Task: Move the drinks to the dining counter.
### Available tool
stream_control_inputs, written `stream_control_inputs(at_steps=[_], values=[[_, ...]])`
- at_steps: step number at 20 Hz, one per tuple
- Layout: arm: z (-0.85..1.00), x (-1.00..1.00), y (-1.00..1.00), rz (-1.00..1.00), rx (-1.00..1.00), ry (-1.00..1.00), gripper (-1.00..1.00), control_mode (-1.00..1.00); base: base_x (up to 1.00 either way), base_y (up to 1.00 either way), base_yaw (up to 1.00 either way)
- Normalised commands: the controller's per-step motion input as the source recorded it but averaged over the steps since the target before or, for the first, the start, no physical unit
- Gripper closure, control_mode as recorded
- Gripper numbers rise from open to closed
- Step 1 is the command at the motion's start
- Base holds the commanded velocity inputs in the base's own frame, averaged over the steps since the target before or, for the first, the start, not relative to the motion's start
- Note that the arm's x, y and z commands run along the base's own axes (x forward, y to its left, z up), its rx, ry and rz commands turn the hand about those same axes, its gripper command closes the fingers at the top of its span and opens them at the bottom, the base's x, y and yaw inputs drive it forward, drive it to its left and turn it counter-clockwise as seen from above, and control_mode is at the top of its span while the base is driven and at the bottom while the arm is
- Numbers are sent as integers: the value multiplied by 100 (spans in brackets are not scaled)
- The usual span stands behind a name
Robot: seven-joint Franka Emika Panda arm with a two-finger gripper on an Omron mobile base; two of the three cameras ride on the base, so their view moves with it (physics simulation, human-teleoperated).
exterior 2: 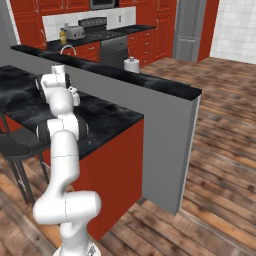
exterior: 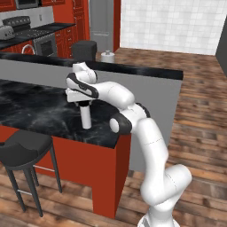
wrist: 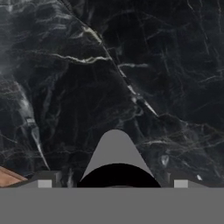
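Note:
The white bottle (exterior: 85, 118) with a black cap stands upright on the dining counter (exterior: 40, 113), near its right end. My gripper (exterior: 83, 105) points straight down over the bottle's top. In the hand view the cap (wrist: 118, 176) and pale body sit between the two fingertips (wrist: 44, 183), with a gap on each side, so the gripper (wrist: 113, 183) is open around it. The amber juice bottle (exterior 2: 63, 36) stands far off on the back worktop beside the silver toaster (exterior 2: 75, 33).
A grey raised ledge (exterior: 133, 71) runs behind the counter, with a paper towel roll (exterior: 107, 56) beyond it. A dark stool (exterior: 24, 148) stands at the counter's near side. Stove and red cabinets (exterior 2: 107, 37) line the back wall.

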Motion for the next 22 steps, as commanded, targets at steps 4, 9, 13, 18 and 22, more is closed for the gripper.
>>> stream_control_inputs(at_steps=[4,9,13,18,22], values=[[0,0,0,0,0,0,-100,-100,0,0,0],[2,0,0,0,0,0,-100,-100,0,0,0],[8,0,-9,-2,0,0,-100,-100,0,0,0],[0,0,-38,-4,1,-1,-100,-100,0,0,0],[1,6,-44,-3,4,-1,-100,-100,0,0,0]])
